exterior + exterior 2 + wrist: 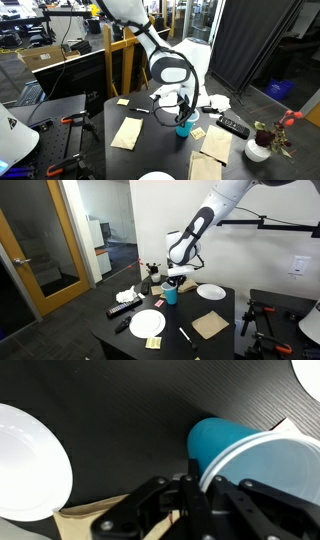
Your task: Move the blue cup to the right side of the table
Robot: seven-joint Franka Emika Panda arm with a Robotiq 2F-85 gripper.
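Note:
The blue cup (183, 129) is a light-blue tumbler near the middle of the dark table (160, 145). It shows in both exterior views (171, 297). In the wrist view the cup (225, 440) fills the right side, its rim towards the camera. My gripper (200, 485) is shut on the cup's rim, one finger outside the wall and one inside. In both exterior views the gripper (183, 112) (175, 283) comes down onto the cup from above. I cannot tell whether the cup's base touches the table.
White plates (147, 323) (210, 291) (25, 460) lie on the table, with tan paper pieces (127, 132) (210, 325) and remotes (232, 126) (122, 308). A white flower vase (258, 150) stands at one edge. A black bench with clamps (50, 120) stands beside the table.

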